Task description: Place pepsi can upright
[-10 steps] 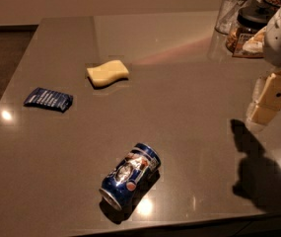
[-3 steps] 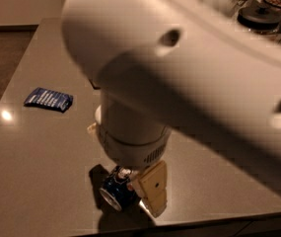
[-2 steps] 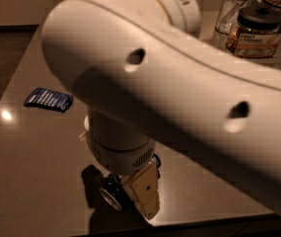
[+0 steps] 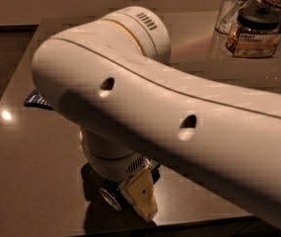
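It's dim and warm in here, with one small bright glint on the glossy surface [image 4: 31, 172] at its left side and a faint pinkish sheen farther back. The white arm [image 4: 179, 117] is lit on top and shaded underneath; the pincer [image 4: 139, 200] hangs low near the front edge, its dark shadow pooling around the pepsi can [image 4: 111, 196]

A single camera looks down at a slant across the table [image 4: 26, 172], facing its far edge. The robot's arm [image 4: 189, 122] passes very close to the lens and fills most of the view. The gripper [image 4: 132, 197] sits low and central, by the table's near edge.
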You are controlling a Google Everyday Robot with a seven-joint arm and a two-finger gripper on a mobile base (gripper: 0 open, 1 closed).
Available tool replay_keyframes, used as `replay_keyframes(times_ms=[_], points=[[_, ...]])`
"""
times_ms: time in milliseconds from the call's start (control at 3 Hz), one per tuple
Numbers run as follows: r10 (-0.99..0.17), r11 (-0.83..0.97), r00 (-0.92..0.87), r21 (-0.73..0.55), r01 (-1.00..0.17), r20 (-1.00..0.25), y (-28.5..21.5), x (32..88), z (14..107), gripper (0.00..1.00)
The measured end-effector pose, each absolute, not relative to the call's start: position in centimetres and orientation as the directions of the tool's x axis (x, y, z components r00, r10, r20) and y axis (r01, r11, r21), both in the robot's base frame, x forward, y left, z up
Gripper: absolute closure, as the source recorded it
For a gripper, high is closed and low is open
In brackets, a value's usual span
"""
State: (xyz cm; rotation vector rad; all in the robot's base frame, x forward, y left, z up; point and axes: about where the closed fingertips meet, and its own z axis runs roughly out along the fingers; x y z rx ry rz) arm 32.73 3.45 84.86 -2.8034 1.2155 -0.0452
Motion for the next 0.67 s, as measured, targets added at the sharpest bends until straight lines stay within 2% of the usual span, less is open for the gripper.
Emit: replay_keyframes(times_ms=[333, 667], points=[[-0.732, -0.68, 0.682, -0.064, -0.73, 0.005, 3.27, 33.01, 84.06, 0.26], [-0.752, -0.658, 0.659, -0.033, -0.753, -0.033, 3.05, 33.47, 84.52, 0.57]])
